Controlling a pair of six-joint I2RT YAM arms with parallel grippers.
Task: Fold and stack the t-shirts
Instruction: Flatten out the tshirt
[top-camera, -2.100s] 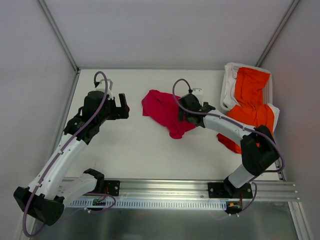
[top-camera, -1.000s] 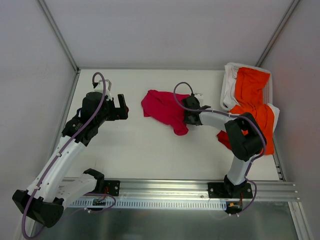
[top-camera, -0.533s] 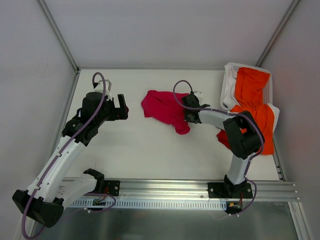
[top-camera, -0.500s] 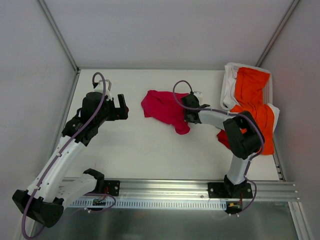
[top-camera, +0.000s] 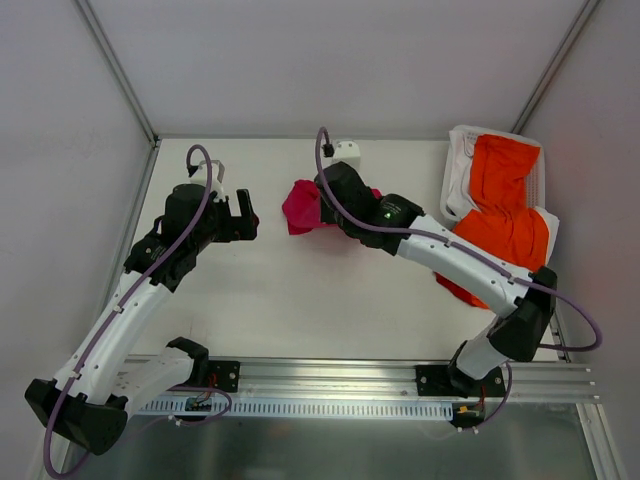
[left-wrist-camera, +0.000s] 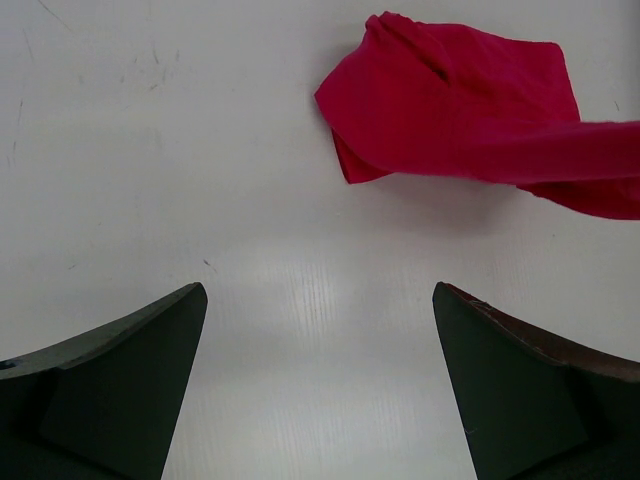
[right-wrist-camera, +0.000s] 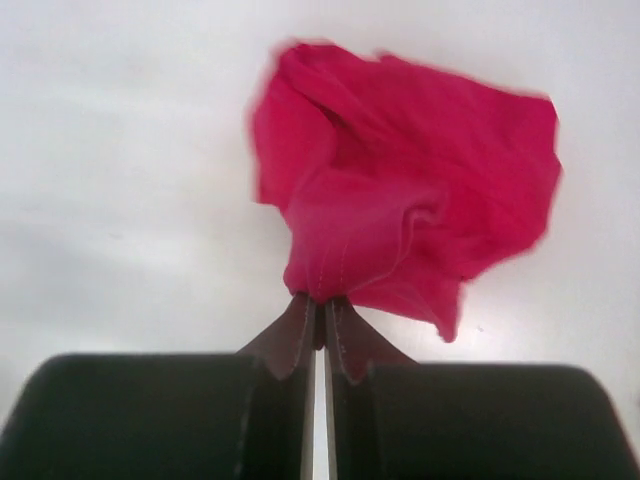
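Top camera looking steeply down from above the near edge, taking in the whole table (top-camera: 300, 300), left wrist camera facing down at the tabletop from close by, right wrist camera sitting even nearer, all three sharing the crimson t-shirt (top-camera: 300, 208).

From above, the crimson shirt (top-camera: 299, 207) is largely covered by the right arm (top-camera: 450, 256). It is cut off by the left wrist view's right edge and blurred in the right wrist view.
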